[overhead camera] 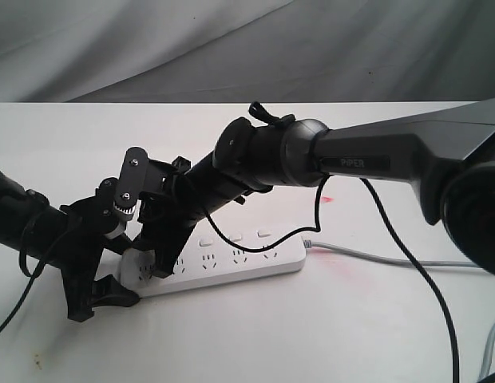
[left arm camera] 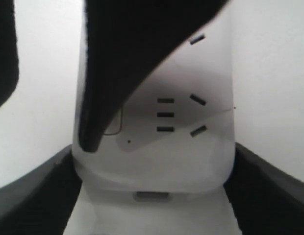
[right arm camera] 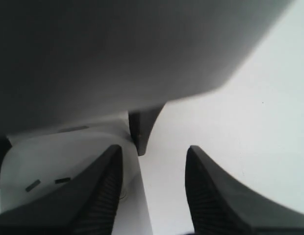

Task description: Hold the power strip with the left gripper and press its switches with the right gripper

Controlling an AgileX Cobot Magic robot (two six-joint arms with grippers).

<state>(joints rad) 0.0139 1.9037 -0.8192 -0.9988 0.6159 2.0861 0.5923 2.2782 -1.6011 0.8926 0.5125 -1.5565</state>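
With the left claw (left arm camera: 152,185) clenched on the left end of the strip (overhead camera: 231,263), low centre on the desk (overhead camera: 351,335), press straight down on the end switch (left arm camera: 117,121) with one finger (right arm camera: 100,196) of the spread, empty right claw (right arm camera: 153,156); tip contact hidden, that switch barely discernible.

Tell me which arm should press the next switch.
Right. The left gripper is clamped on the end of the power strip, steadying it; the right gripper is open, one finger down at the switches.
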